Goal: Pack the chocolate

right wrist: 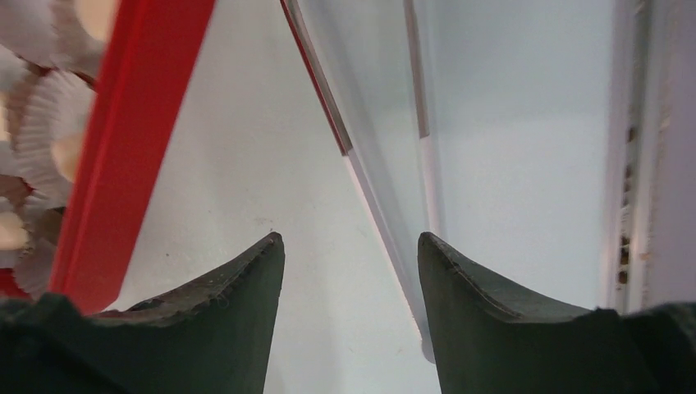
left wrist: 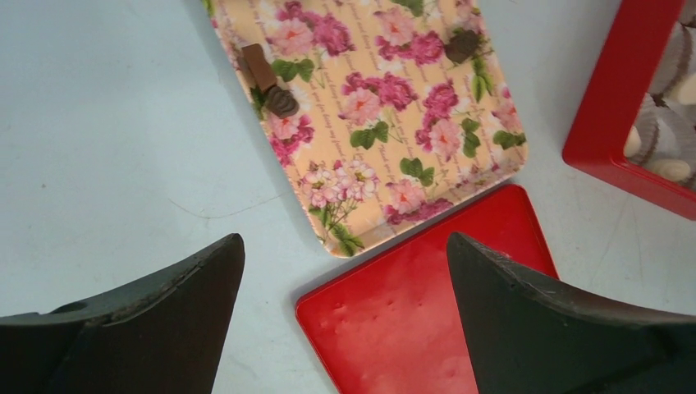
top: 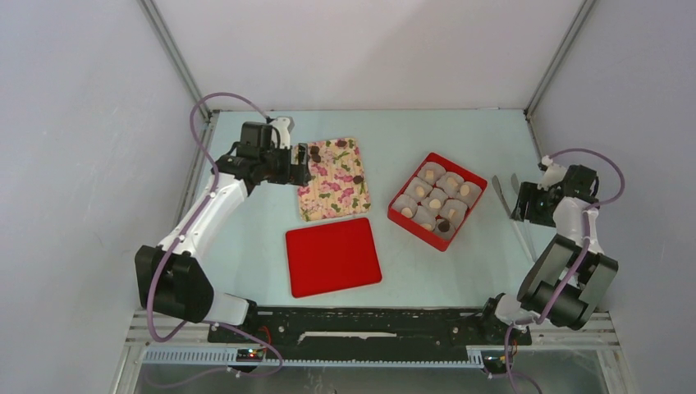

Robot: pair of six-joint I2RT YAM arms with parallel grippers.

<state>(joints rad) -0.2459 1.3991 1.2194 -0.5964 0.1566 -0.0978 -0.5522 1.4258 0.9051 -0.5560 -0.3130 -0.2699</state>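
Chocolate bits (left wrist: pixel 281 100) sit on floral mat (left wrist: pixel 386 139), others in red box (left wrist: pixel 611 107). L gripper (left wrist: pixel 345 246) spread wide & R gripper (right wrist: pixel 351 242) part open, nothing btwn jaws.

— Top view?
— Fixed high behind both arm bases (top: pixel 226 310), looking down and forward over the whole pale blue table (top: pixel 246 205).
— Left wrist?
— Nearer, angled down past own dark fingers (left wrist: pixel 156 320) at the floral-printed cloth (left wrist: pixel 386 139) and flat red square board (left wrist: pixel 410 320).
— Right wrist?
— Very close, low beside the open red box (right wrist: pixel 131 148). Same box at left wrist's right edge.
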